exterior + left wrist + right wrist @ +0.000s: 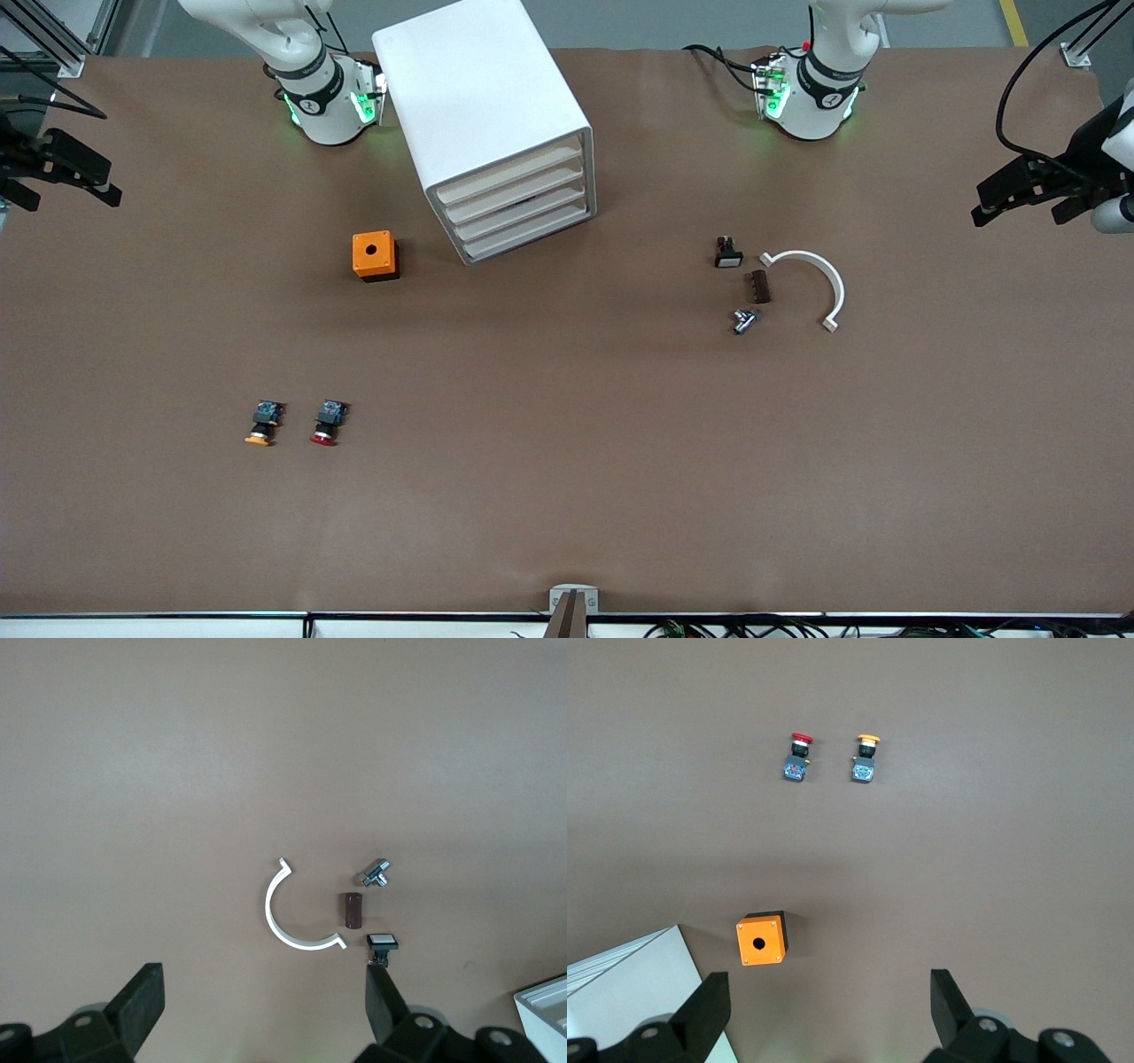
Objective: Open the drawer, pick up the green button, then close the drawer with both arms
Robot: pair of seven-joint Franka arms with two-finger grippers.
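The white cabinet [483, 106] stands between the arms' bases, with four cream-fronted drawers [518, 202] all shut. Its corner shows in the left wrist view [545, 1010] and in the right wrist view [629, 983]. The green-capped button is hidden. My left gripper [988, 199] hangs open and empty high over the left arm's end of the table, and its wrist view [264, 979] looks down on small parts. My right gripper [106, 186] hangs open and empty high over the right arm's end, and its wrist view [828, 983] looks down on the orange box. Both arms wait.
An orange box with a hole [375, 255] [761, 939] sits beside the cabinet. An orange-capped button [263, 423] [866, 760] and a red-capped button [328, 423] [798, 758] lie nearer the camera. A white curved clip [819, 283] [288, 921], brown block [759, 286], metal part [744, 320] and white-capped switch [727, 252] lie toward the left arm's end.
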